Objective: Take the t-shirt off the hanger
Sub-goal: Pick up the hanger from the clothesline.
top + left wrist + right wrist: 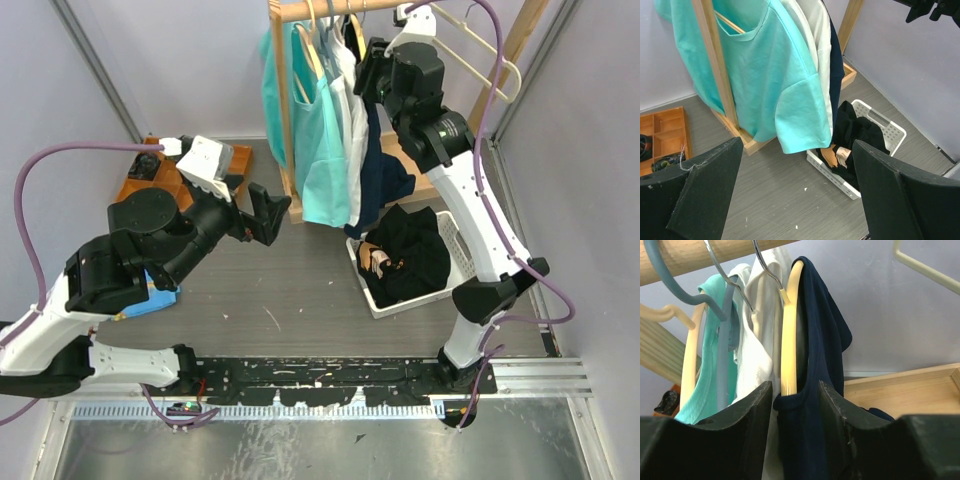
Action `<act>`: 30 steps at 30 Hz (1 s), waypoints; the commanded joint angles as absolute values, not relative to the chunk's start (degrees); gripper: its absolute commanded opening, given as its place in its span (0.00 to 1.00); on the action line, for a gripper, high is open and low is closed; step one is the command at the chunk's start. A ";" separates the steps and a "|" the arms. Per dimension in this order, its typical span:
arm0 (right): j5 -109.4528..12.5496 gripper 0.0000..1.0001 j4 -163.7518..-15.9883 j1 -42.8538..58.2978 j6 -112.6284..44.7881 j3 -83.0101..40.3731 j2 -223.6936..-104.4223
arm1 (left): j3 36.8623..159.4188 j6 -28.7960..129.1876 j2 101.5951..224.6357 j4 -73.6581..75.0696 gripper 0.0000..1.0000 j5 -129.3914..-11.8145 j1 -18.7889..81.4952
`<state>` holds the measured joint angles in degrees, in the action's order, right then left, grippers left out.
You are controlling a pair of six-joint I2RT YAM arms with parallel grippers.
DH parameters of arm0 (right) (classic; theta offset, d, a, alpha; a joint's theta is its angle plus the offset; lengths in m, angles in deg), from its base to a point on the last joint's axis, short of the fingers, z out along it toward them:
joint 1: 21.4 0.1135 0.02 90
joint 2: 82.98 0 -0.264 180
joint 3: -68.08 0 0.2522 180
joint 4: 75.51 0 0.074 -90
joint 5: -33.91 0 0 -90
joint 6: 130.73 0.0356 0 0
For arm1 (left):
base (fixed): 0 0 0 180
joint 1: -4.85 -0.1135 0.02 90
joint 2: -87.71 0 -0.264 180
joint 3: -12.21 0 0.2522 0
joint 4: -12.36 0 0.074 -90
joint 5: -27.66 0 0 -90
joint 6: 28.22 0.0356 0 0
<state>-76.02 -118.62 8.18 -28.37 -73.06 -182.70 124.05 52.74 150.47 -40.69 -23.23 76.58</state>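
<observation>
A navy t-shirt [385, 170] hangs on a cream hanger [789, 330] on the wooden rail [300, 10]. In the right wrist view the shirt [825, 340] has its collar and the hanger arm between my fingers. My right gripper [368, 75] is raised to the rail. It [795, 384] is open, with its jaws on either side of the collar and not pressed tight. My left gripper [275, 213] is open and empty, by the rack's post. In its wrist view [797, 145] the navy shirt [836, 75] hangs behind the other shirts.
A teal shirt [322, 150] and a white shirt [352, 120] hang left of the navy one. A white basket [455, 235] of dark clothes stands under the rack. A wooden tray [140, 185] lies at the far left. Empty cream hangers [490, 50] hang at the right.
</observation>
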 commanded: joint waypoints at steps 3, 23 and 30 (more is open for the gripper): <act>-78.66 0.43 -120.89 8.48 -28.09 -79.92 -185.64 | 123.26 53.01 148.98 -39.23 0.98 -21.43 76.40; -79.54 0.01 -116.40 7.87 -32.02 -81.74 -185.89 | 124.49 54.47 149.67 -38.72 0.98 -20.90 76.40; -77.69 0.01 -110.26 7.86 -35.31 -81.78 -183.34 | 124.37 54.57 149.76 -37.55 0.98 -20.86 76.40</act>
<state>-78.29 -120.06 8.09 -32.22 -78.98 -187.16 124.05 54.11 149.90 -40.38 -21.48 76.58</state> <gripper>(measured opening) 0.257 0.979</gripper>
